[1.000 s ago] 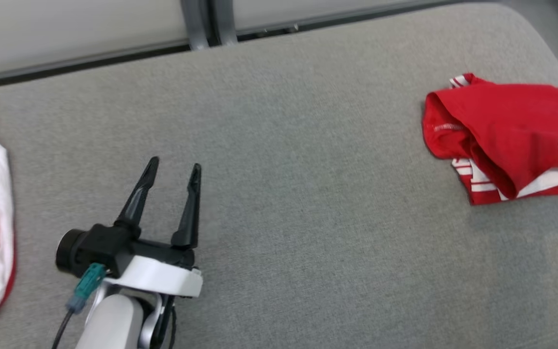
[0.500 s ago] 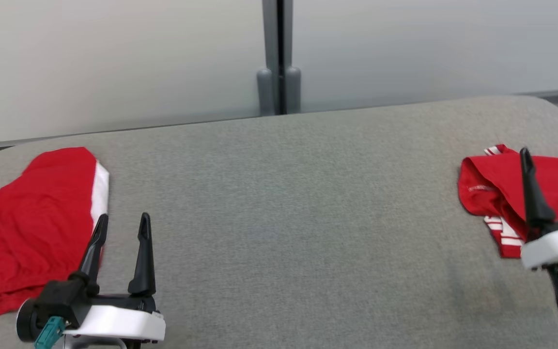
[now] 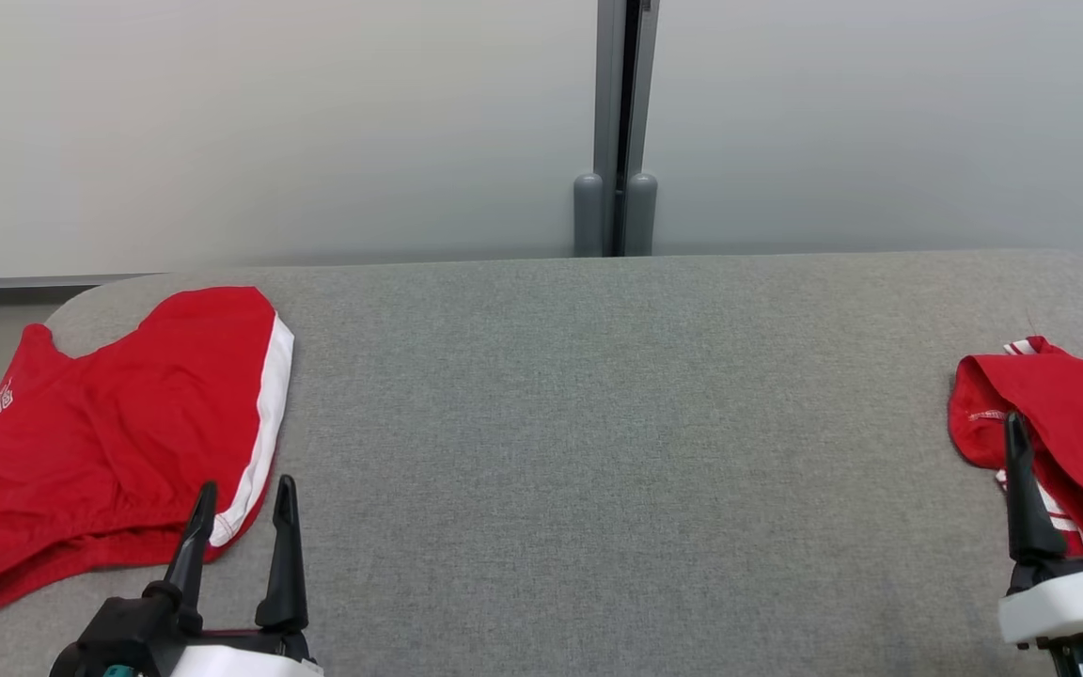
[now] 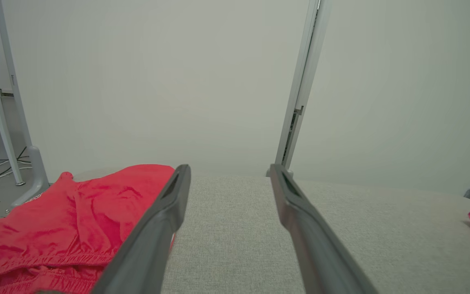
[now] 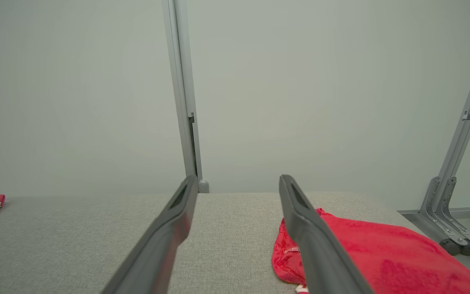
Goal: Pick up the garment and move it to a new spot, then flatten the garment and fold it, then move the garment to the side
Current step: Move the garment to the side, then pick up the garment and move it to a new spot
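Both pairs of jaws stand spread as wide as they go, with nothing between the fingers. The left gripper (image 3: 246,484) and the right gripper (image 3: 1054,419) point away from the robot over the near edge of the table (image 3: 598,423).

Two red garments lie on that grey padded surface, well apart, and neither is held. The spread garment (image 3: 128,423), red with a white side stripe and shaped like a pair of shorts, lies loosely at the left end, wrinkled and doubled over along its near hem. The left gripper's fingertips sit just beside its near right corner, well above the table and not touching it. The bunched garment (image 3: 1021,385), red with white stripes showing underneath, lies in a compact heap at the right end. In the right wrist view it sits just beyond that gripper's right finger.

Which piece is the task's own cannot be settled. If it is the bunched one, it reads as folded roughly and set aside, so little is left. If it is the spread one, everything remains: lifting it, carrying it to the open middle, flattening, folding and moving it aside.

Behind the table stand pale wall panels (image 3: 316,122) joined by a grey post (image 3: 617,122).
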